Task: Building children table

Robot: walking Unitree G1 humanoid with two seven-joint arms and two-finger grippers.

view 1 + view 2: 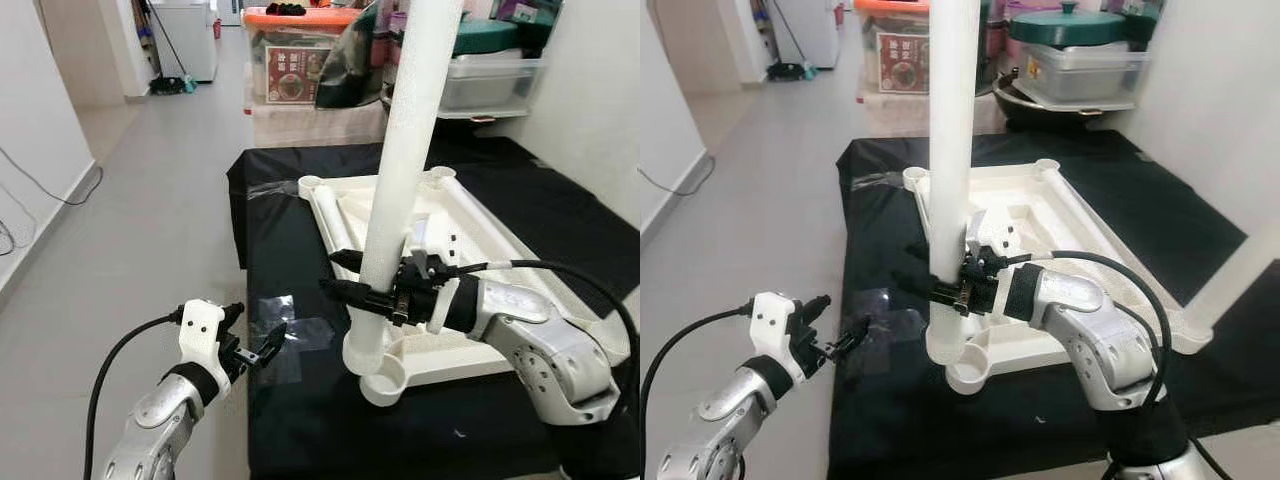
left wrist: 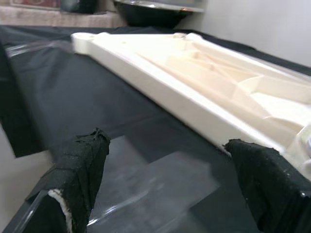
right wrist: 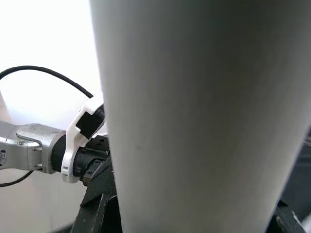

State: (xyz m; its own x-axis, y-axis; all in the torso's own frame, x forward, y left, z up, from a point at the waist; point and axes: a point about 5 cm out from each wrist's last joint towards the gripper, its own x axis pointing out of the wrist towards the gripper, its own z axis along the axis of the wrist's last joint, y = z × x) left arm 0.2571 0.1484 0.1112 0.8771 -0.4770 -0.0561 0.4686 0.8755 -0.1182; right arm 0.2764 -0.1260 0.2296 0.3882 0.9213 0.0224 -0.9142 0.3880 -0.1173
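A white leg (image 1: 405,170) stands upright, its foot by the near corner socket of the upturned tabletop (image 1: 470,225) lying on a black cloth (image 1: 300,390). The right hand (image 1: 365,290) clamps the leg low down. The left hand (image 1: 262,345) hovers open beside the cloth's edge, holding nothing.

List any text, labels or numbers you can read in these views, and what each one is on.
None can be read.
Red-and-white label on the clear storage bin behind the black-covered table: it carries print and a picture, too small and blurred to read.
White table leg, white tabletop, both arms: no markings visible.
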